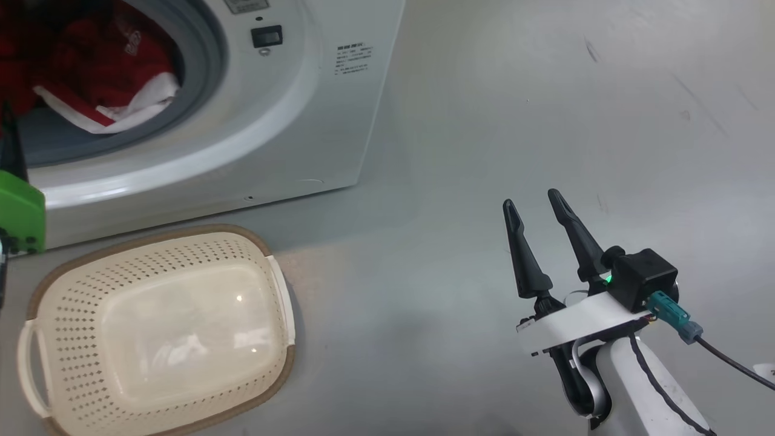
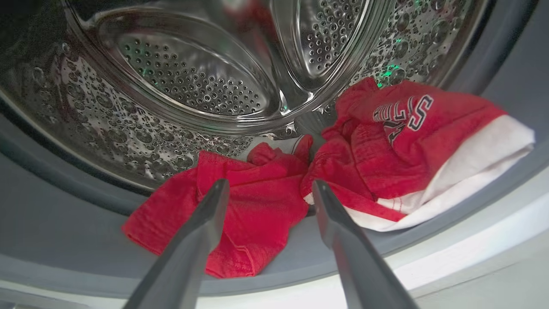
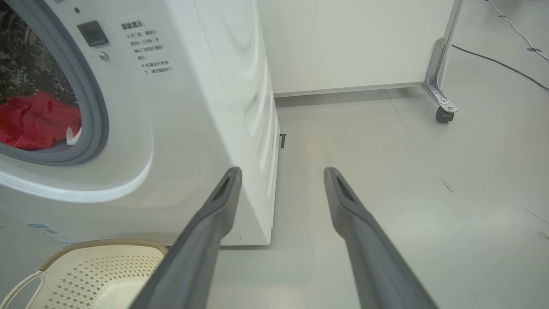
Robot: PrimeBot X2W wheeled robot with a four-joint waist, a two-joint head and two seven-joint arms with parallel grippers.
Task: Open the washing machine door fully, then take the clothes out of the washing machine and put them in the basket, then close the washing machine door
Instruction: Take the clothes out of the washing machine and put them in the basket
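**Left tool at the drum mouth, clothes inside**

The left tool is spread wide and holds nothing. Its fingers point at the red clothes heaped on the grey gasket of the washing machine. The right tool, equally wide, hovers over the floor. The basket sits just before the machine.

A lab-like test room is suggested by a bare grey floor, a castor-mounted white partition, a loose cable and a free-standing washing machine.
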